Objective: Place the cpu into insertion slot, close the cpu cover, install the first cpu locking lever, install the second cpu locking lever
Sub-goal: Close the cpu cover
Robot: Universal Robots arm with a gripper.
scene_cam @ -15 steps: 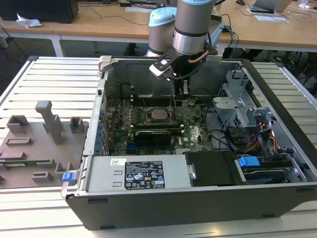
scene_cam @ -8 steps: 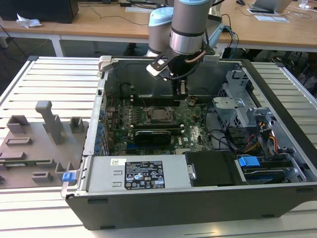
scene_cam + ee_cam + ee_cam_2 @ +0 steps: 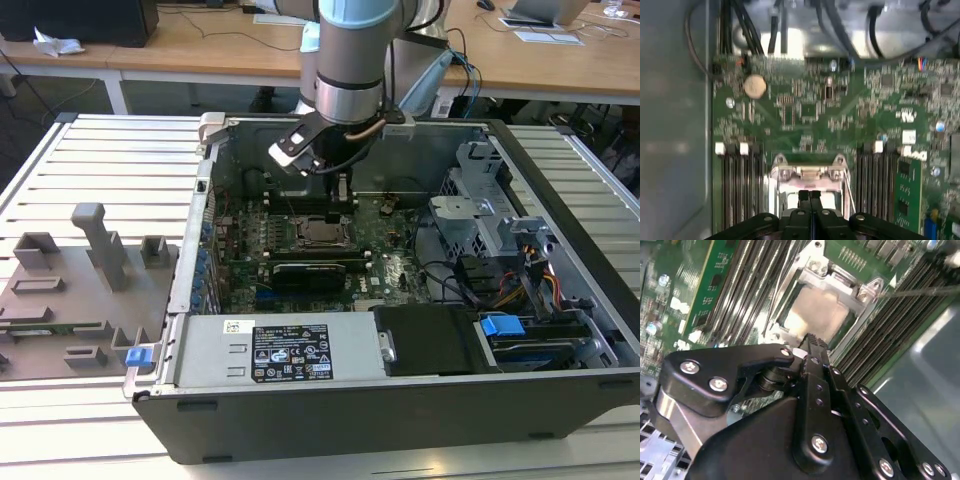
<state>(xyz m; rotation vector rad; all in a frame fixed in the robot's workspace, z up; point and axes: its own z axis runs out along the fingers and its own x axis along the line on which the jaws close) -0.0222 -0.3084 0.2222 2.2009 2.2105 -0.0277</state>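
The dull silver chip (image 3: 820, 315) sat framed by its metal cover (image 3: 805, 280), one edge hidden behind the gripper (image 3: 811, 342), fingers pressed together.

Nothing printed can be read. A black label (image 3: 290, 352) with rows of tiny white marks sits on the grey power supply housing (image 3: 210, 355) at the near side. A small white sticker (image 3: 238, 327) lies just beside it, toward the exterior view's left. Both are too small to make out. White lettering on the motherboard (image 3: 840, 105) in the first wrist view is blurred, and the cpu (image 3: 817, 315) top is a pale glare.
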